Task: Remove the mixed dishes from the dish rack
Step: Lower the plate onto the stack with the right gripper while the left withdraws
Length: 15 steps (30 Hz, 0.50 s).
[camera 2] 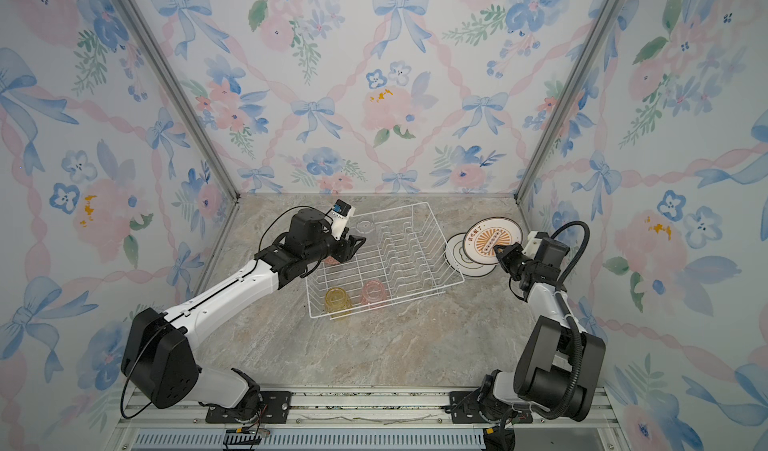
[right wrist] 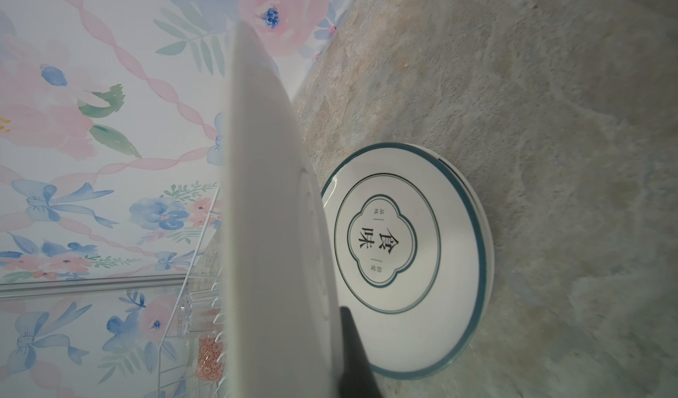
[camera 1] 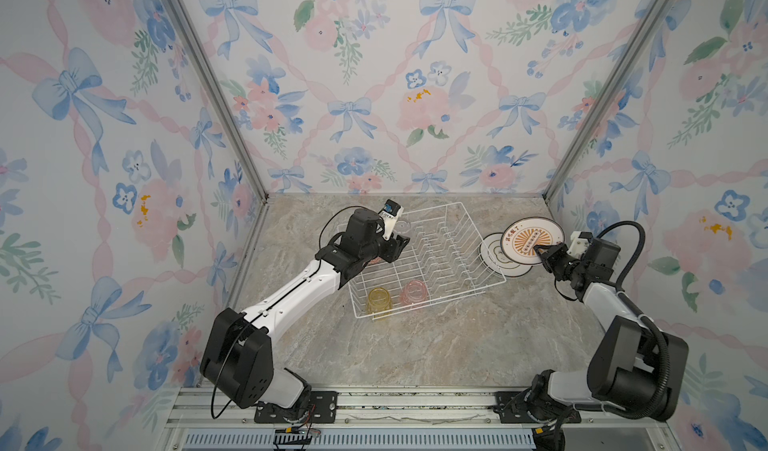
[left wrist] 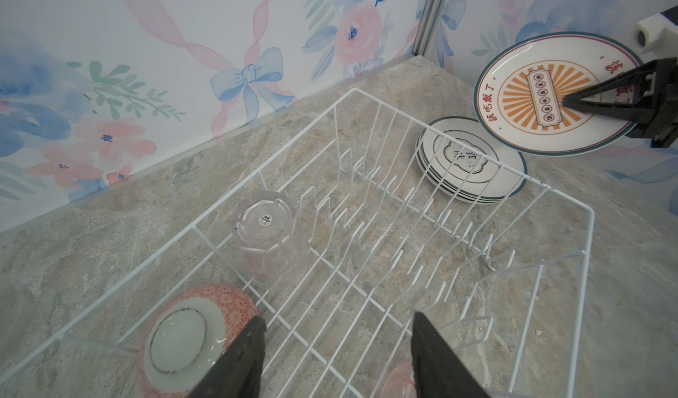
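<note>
Wide bare marble counter (camera 1: 415, 353) in front of the dish rack (camera 1: 476, 242), open to either arm. Inside the rack, upright prongs (camera 1: 440, 249) across the middle, with narrow gaps between. Near corner taken by yellow tumbler (camera 1: 380, 301) and pink tumbler (camera 1: 414, 293), side by side. Far left end crowded by inverted clear tumbler (left wrist: 269, 236) and inverted bowl (left wrist: 190, 337). Plate stack (right wrist: 440, 253) right of the rack, partly covered from above by orange-rayed plate (camera 1: 528, 237) pinched in right gripper (camera 1: 539, 251).

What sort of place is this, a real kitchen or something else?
Probably a staged robot test booth, not a real kitchen: floral wallpaper panels enclose a marble-look tabletop, two robot arms are bolted to a rail at its front, and a white dish rack stands on it.
</note>
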Tool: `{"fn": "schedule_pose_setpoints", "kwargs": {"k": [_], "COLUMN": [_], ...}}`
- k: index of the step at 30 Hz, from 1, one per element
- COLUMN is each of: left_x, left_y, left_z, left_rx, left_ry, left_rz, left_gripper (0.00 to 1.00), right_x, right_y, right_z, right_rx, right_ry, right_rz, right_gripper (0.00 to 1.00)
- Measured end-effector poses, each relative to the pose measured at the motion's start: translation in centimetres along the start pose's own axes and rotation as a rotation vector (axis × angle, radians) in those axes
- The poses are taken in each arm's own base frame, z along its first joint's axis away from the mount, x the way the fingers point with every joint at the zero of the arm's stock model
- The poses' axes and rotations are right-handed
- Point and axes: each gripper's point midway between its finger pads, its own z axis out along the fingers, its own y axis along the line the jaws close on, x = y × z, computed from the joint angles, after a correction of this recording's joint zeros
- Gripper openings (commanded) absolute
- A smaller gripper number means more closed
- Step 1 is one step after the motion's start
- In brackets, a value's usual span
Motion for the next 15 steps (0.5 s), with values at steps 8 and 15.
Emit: {"fn": "schedule_pose_setpoints", "kwargs": {"k": [8, 15], "left_x": [0.6, 0.7], "left_y": [0.4, 0.4], "left_z": [0.0, -0.1], "left_rx": [-0.023, -0.026], "left_ry": [0.022, 0.028], "left_rz": [0.002, 0.004], "left_gripper": [0.59, 0.59], "right_x": [1.2, 3.6], "right_y": [-2.6, -2.6], "right_z": [3.2, 5.7], "right_rx": [0.001, -0.024], "right_ry": [0.048, 0.122], "right_rz": [0.082, 0.092], "right_gripper": [0.0, 0.0]}}
